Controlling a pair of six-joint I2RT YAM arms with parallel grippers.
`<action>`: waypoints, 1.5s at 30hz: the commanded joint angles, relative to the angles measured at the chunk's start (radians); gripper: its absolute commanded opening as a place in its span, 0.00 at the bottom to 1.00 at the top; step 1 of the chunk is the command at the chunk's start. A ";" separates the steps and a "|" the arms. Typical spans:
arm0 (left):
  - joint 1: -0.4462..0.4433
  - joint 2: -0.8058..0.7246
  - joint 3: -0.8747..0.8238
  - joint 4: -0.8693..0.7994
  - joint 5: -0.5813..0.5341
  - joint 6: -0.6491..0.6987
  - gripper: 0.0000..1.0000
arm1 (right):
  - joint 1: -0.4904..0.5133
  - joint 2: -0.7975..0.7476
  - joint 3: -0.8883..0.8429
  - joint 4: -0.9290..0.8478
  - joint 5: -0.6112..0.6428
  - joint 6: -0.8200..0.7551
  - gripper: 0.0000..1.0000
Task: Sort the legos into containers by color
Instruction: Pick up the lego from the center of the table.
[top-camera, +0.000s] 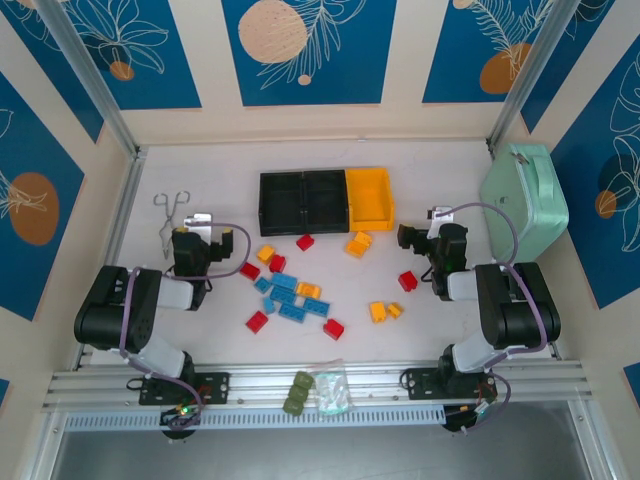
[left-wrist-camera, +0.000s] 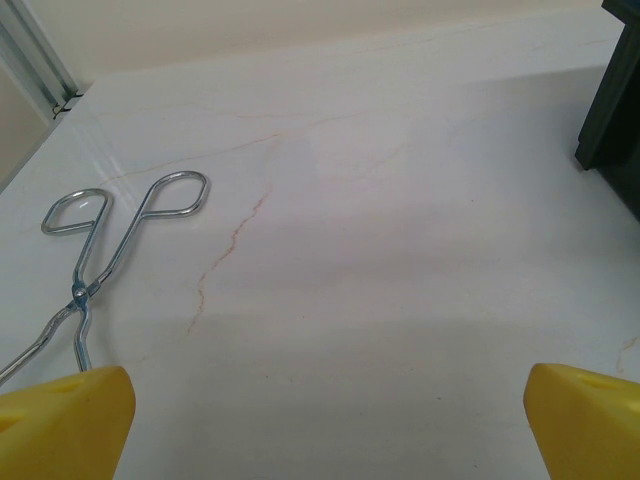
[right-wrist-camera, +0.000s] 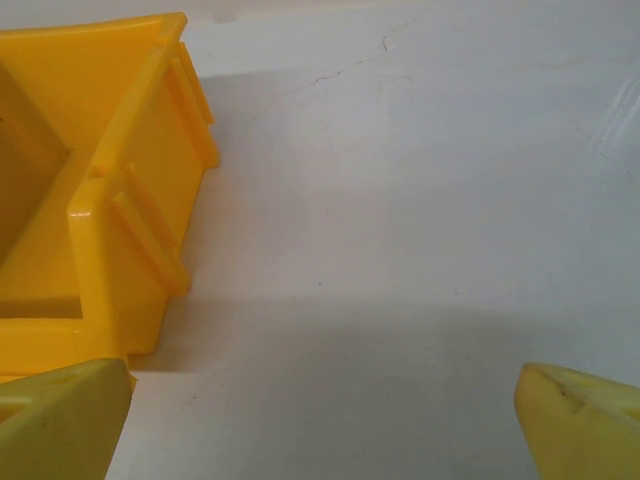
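Top external: I find left gripper (top-camera: 203, 236) and right gripper (top-camera: 431, 233) both spread wide and empty, the legos (top-camera: 290, 291) scattered between them, main cluster nearer the left arm, containers (top-camera: 262, 204) beyond.

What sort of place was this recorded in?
Probably a purpose-built robot test booth: a white table boxed in by blue patterned wall panels, a left arm and right arm bolted to an aluminium rail, and legos scattered before the containers.

I work in a robot lab cell: an aluminium rail (top-camera: 250, 378) along the near edge of my white surface (top-camera: 430, 170), metal posts (top-camera: 95, 85) at its far corners, blue printed panels (top-camera: 305, 50) behind it.
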 joint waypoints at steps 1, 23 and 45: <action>0.001 0.002 0.008 0.033 0.022 0.018 0.99 | -0.007 -0.017 0.024 0.006 -0.018 -0.001 0.99; -0.001 -0.229 0.218 -0.494 -0.046 -0.047 0.99 | 0.001 -0.310 0.170 -0.443 -0.048 0.088 0.99; -0.109 -0.478 0.319 -1.207 0.550 -0.580 0.78 | 0.306 -0.206 0.536 -1.353 -0.011 0.698 0.82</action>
